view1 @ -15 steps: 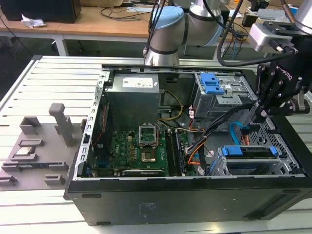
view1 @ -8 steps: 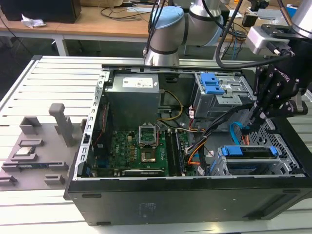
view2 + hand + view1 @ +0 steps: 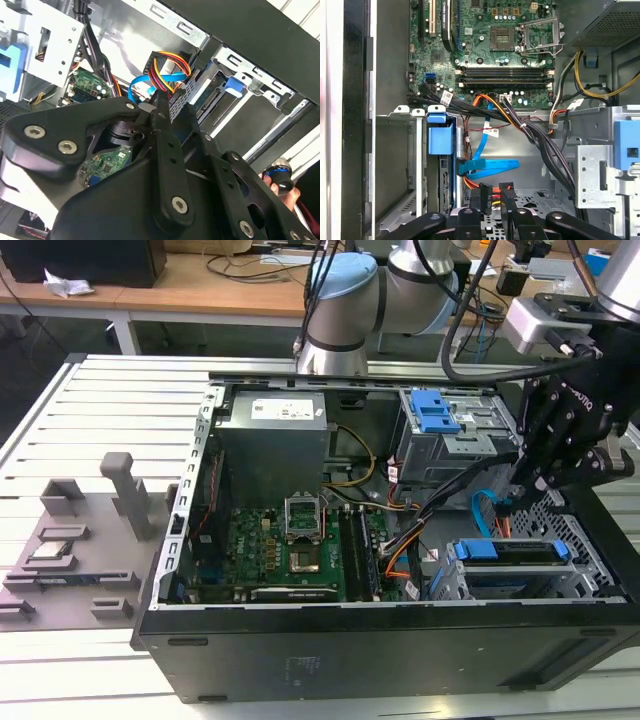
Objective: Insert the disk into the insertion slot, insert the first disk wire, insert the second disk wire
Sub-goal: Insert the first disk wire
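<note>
The black gripper [image 3: 492, 202] is clenched on a black plastic plug [image 3: 484, 196] with red, yellow and orange wires, just beside the silver rectangular disk [image 3: 441, 140] in its bright blue plastic carrier. That disk sits inside the low grey perforated sheet-metal insertion slot [image 3: 580, 540], at the exterior view's right. A flat blue cable [image 3: 487, 167] loops loose just beyond the plug. To the left lie the green motherboard [image 3: 495, 45] and the grey metal power supply box [image 3: 275, 435].

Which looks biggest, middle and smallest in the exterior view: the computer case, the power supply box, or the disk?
1. computer case, by far the biggest.
2. power supply box.
3. disk, the smallest. It sits inside the insertion slot, so only part of it shows.
</note>
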{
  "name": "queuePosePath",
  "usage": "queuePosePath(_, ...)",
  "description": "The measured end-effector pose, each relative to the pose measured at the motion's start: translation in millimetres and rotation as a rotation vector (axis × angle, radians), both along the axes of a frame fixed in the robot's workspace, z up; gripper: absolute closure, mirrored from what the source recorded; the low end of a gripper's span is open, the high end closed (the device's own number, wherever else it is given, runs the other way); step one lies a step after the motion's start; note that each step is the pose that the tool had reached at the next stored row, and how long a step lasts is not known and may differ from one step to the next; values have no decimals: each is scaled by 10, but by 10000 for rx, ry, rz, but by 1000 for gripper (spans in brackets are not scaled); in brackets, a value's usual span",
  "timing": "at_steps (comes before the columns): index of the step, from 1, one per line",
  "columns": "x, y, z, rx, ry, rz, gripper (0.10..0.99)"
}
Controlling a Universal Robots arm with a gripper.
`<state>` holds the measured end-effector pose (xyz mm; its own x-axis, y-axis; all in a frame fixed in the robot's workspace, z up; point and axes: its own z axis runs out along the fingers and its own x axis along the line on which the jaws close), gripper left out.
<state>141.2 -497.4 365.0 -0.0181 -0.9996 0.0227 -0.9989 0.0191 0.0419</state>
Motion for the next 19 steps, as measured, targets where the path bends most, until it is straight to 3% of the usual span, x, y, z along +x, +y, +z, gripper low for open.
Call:
queuePosePath(5,1,1,-55,-284,1,0,784)
queuePosePath(11,2,3,-101,-320,3,1,784)
queuePosePath(17,2,3,-116,-449,3,0,784)
queuePosePath(18,2,3,-116,-459,3,1,796)
queuePosePath(19,2,3,-116,-470,3,1,867)
